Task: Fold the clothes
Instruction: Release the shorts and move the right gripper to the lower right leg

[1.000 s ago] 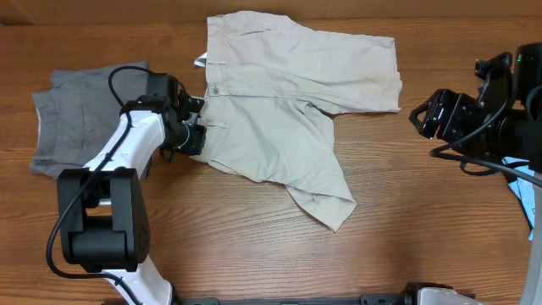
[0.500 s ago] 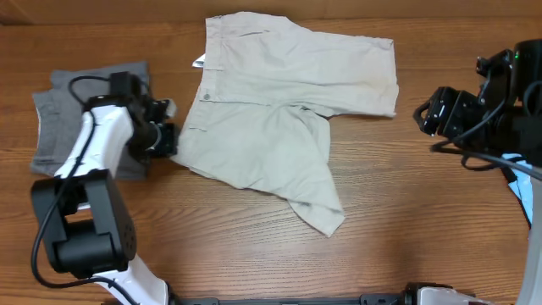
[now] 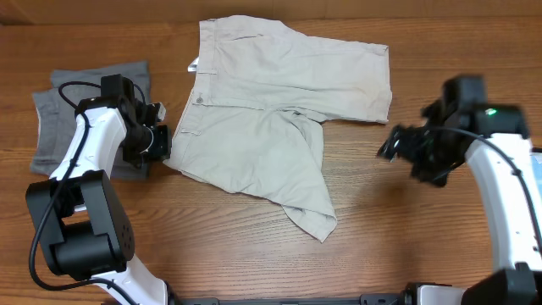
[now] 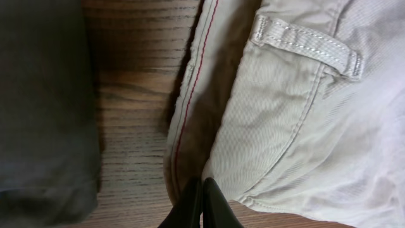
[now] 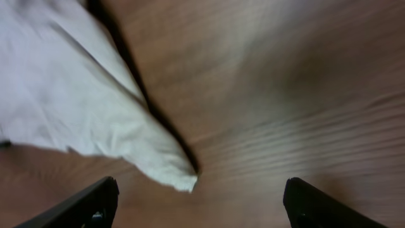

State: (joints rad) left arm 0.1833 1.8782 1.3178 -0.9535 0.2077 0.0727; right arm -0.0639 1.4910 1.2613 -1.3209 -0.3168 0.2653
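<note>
The beige shorts [image 3: 271, 110] lie spread on the bench [image 3: 212, 263] from the centre toward 12 o'clock. Their waistband [image 3: 196, 85] is on the 9 o'clock side, with one leg pointing to 3 o'clock and the other skewed toward 5 o'clock. The left gripper [image 3: 159, 142] is pinched fully closed on the lower waistband corner, just beside the grey garment [image 3: 59, 119]. The right gripper [image 5: 202, 199] stands wide and holds nothing, near a hem corner [image 5: 171, 171] at 3 o'clock. The step in hand looks like straightening the shorts before folding. Hold the left pinch firm and low, take the hem corner deep between the right fingers, then draw the cloth taut so the skewed leg flattens without bunching.
</note>
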